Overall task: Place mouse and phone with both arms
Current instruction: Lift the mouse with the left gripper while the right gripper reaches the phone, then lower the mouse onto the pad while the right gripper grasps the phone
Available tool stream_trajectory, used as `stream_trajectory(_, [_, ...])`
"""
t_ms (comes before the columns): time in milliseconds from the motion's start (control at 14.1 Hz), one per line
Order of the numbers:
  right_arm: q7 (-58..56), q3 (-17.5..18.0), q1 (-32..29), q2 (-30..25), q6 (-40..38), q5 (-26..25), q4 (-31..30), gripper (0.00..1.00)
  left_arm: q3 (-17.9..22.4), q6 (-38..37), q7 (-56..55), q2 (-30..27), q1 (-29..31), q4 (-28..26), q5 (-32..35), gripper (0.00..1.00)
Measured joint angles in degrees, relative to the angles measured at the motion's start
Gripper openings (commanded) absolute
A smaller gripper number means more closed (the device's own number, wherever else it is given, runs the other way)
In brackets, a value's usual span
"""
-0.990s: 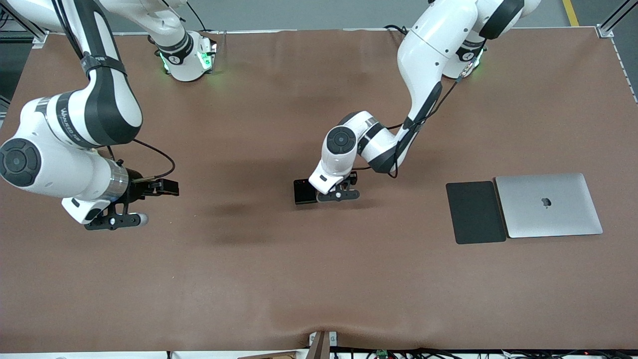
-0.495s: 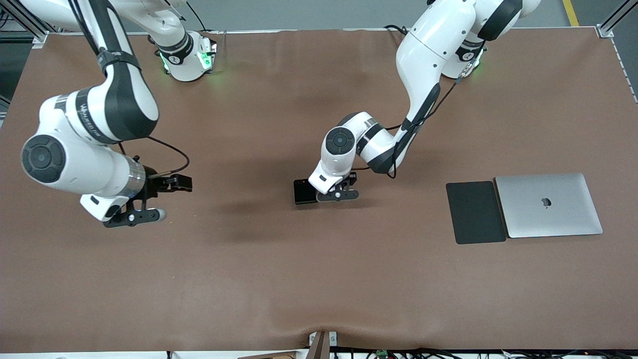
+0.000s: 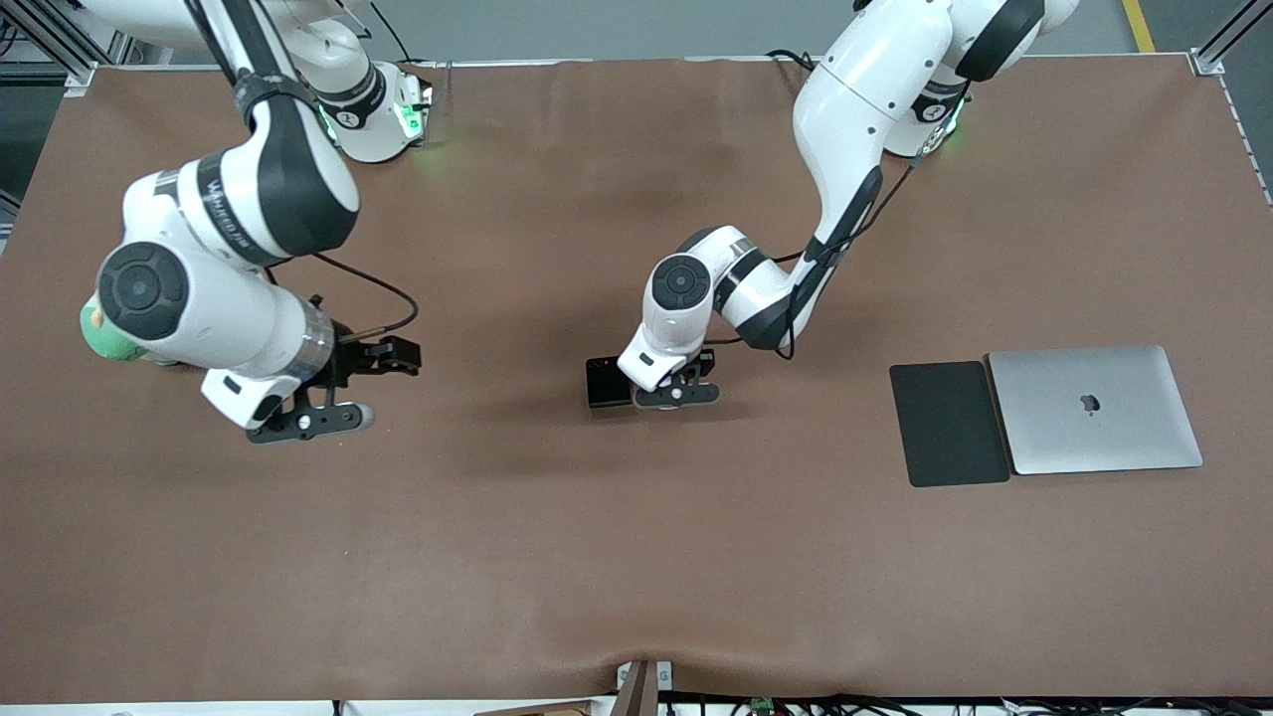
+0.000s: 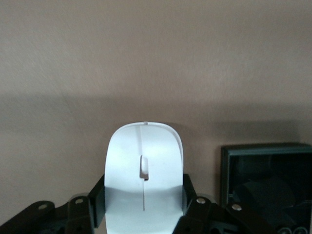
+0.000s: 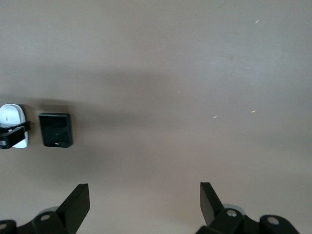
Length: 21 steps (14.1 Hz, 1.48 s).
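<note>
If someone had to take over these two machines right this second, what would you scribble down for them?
Left claw: shut on the mouse, low at mid-table, right beside the phone.
Right claw: open, holding nothing, in the air over bare table toward the right arm's end.
Phone: lying flat on the table, ungripped.
Done: mouse gripped.
Left: place the mouse; the right arm probably fetches the phone.
</note>
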Motion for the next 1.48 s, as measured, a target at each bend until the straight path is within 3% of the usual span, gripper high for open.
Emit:
stream_trajectory(283, [7.6,0.0,5.1,0.0,0.3,-0.1,0.1,1.00,0.1,-5.3,0.1,-4.5,2.8,0.6,0.3,0.33])
stream_trajectory(848, [7.9,0.0,10.0,2.1,7.3,-0.1,-0.3,1.00,-0.1,-14.5,12.1,-16.1,13.9,0.8,0.3,0.28])
stream_trajectory(1061, [8.0,0.0,14.7,5.8,12.9,-0.1,-0.3,1.00,-0.2,-15.3,17.1,-17.7,16.6,0.8,-0.3,0.28])
stream_trajectory(1485, [6.6,0.0,17.6,18.6,26.1,-0.6,0.9,1.00,-0.2,-17.8,29.9,-20.4,24.4,0.7,-0.9,0.23])
